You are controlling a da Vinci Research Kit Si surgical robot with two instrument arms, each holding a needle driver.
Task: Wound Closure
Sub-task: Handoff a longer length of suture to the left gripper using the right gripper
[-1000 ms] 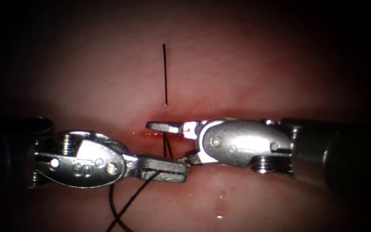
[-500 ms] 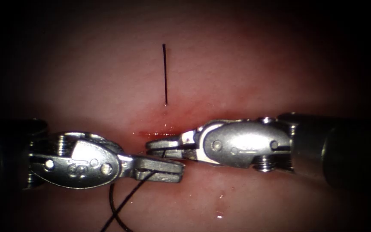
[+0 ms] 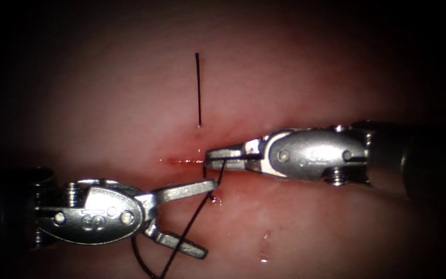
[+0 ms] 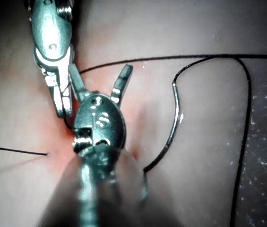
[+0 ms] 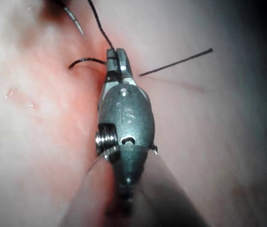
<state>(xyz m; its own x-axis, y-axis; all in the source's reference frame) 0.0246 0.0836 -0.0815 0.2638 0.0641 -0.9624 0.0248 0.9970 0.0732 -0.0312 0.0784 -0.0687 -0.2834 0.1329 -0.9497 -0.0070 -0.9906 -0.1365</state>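
My right tool's jaws [image 3: 213,155] are shut on the black thread [image 3: 197,217] just beside the red-stained cut [image 3: 181,161]; the right wrist view shows the same grip [image 5: 116,54]. From there the thread slants down between the spread jaws of my left tool [image 3: 208,218], which stands open and holds nothing [image 4: 100,71]. The curved needle [image 4: 175,118] lies loose on the tissue [image 3: 311,77], held by neither tool, with thread trailing from its end. A short cut end of thread [image 3: 198,88] stands up from the tissue above the cut.
Red fluid [image 3: 264,253] spots the tissue below the tools. A loop of thread [image 3: 140,258] lies under the left tool. Both shafts come in low over the tissue from the sides.
The right tool shut on the thread beside the left jaws, then drew up and to the right with it. The left tool, shut on the thread before, has opened and let go.
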